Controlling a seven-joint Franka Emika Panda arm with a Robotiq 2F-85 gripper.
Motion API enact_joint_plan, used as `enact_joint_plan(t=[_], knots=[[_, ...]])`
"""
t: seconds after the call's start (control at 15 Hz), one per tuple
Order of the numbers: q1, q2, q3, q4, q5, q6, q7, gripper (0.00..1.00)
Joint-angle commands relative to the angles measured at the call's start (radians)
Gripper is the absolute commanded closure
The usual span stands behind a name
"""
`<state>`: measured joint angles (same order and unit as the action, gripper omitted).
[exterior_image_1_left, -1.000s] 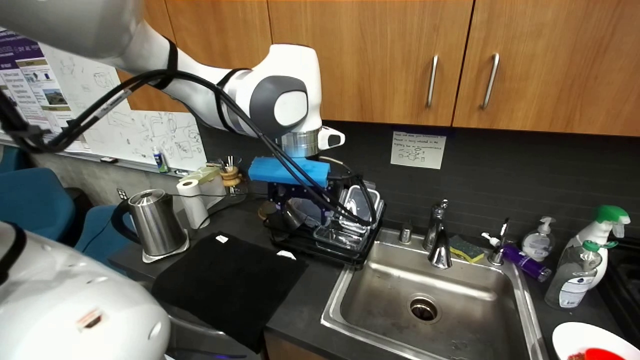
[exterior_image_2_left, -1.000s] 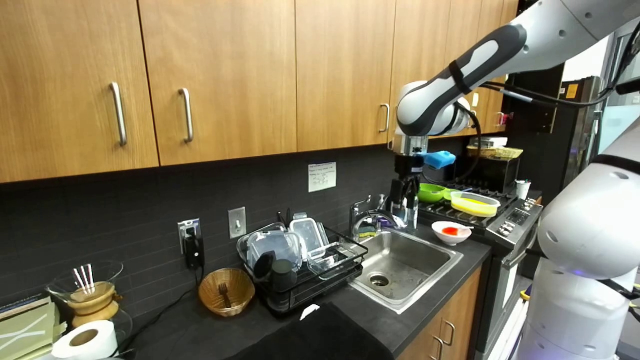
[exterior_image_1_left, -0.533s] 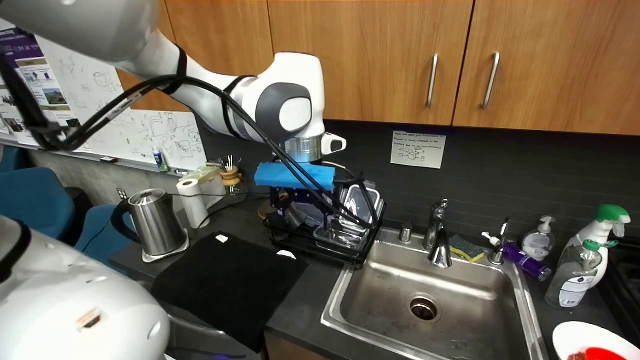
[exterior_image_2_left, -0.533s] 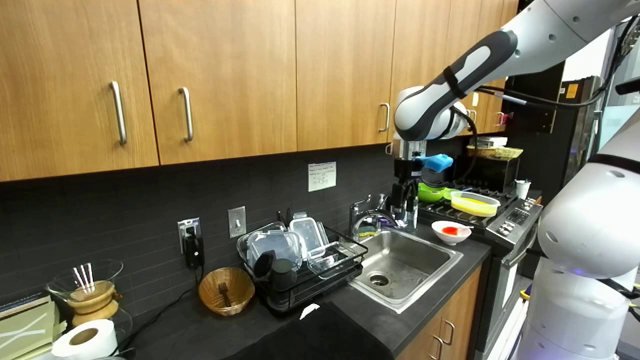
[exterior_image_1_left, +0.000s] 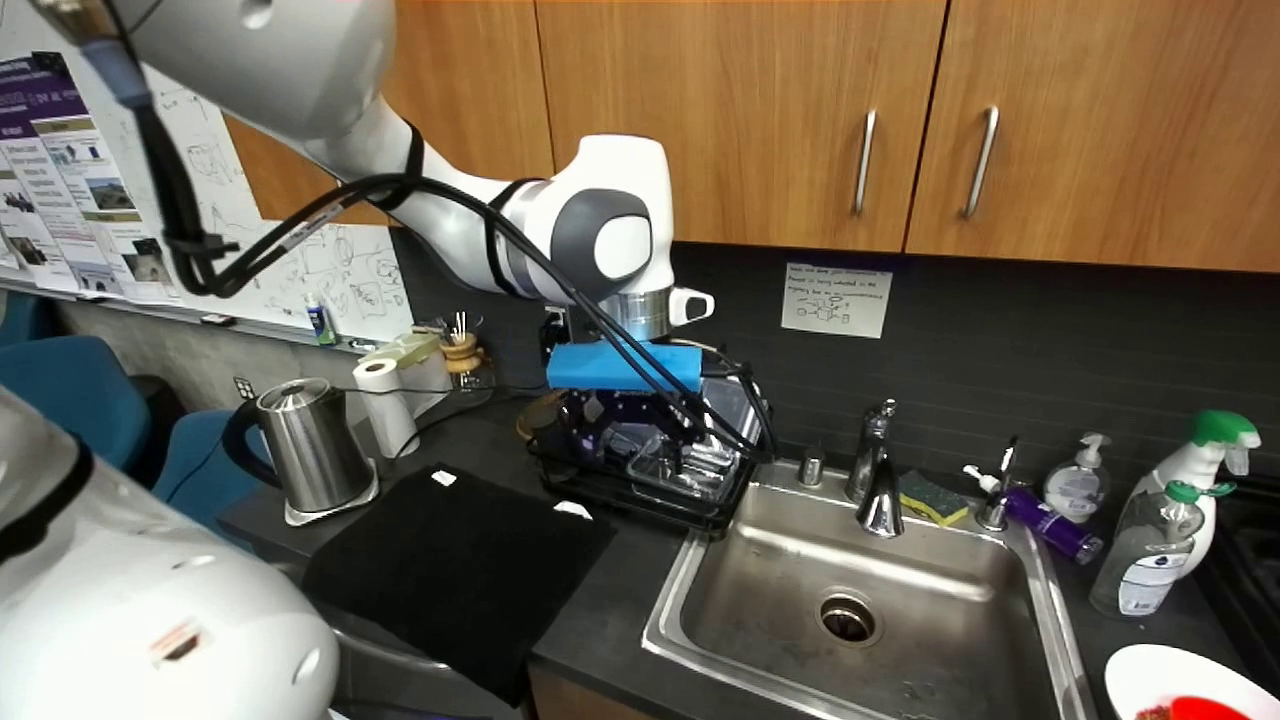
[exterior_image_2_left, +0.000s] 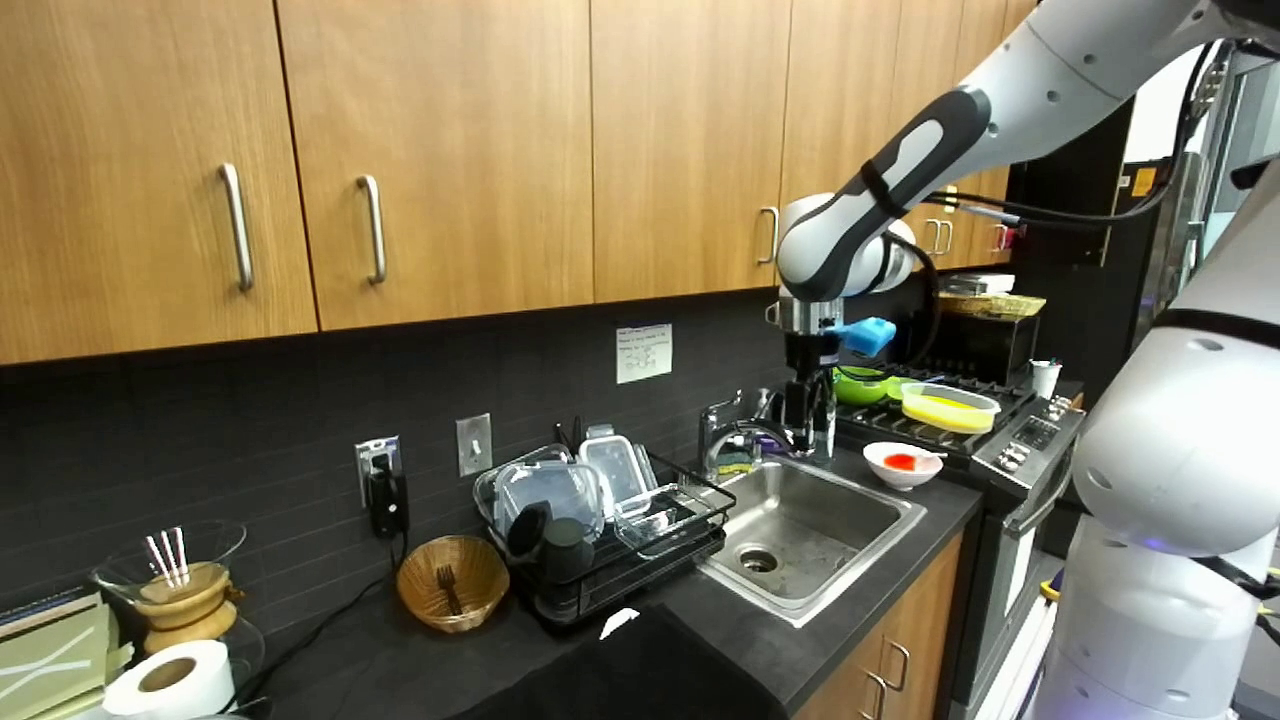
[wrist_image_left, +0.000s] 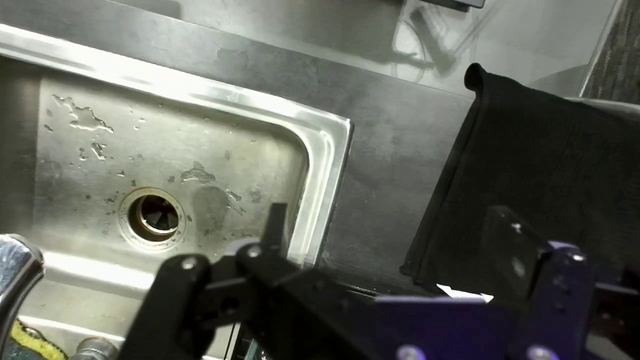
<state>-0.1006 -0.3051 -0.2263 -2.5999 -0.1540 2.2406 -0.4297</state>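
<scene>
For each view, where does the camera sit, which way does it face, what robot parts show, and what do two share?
In an exterior view: raised, facing sink and back wall; arm at left and center.
In an exterior view: raised, looking obliquely along counter toward stove; arm and base at right.
Wrist view: on the arm, looking down at sink and black cloth; open gripper along the bottom.
Shared: both exterior views show the dish rack; all three show the sink.

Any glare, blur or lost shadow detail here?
Wrist view: strong glare along the sink rim, gripper dark and soft-edged; in an exterior view, the kettle shows bright streaks; in an exterior view, the black cloth is nearly featureless and the note unreadable.
</scene>
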Motion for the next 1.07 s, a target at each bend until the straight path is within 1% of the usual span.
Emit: enact_joint_plan(t=[0.0,0.33,0.6,0.67,1.0], knots=[[-0.009,0.085,0.017,0.055,-0.056,0.009,-0.023,0.00],[-0.009,0.126,0.044,0.095,-0.137,-0.004,-0.015,0.00],[0.007,0.114,0.078,0.111,-0.199,-0.014,-0.038,0.00],[-0.001,0.117,0.067,0.093,-0.166,0.001,-0.015,0.00],[0.006,0.117,0.082,0.102,-0.177,-0.001,-0.023,0.00]])
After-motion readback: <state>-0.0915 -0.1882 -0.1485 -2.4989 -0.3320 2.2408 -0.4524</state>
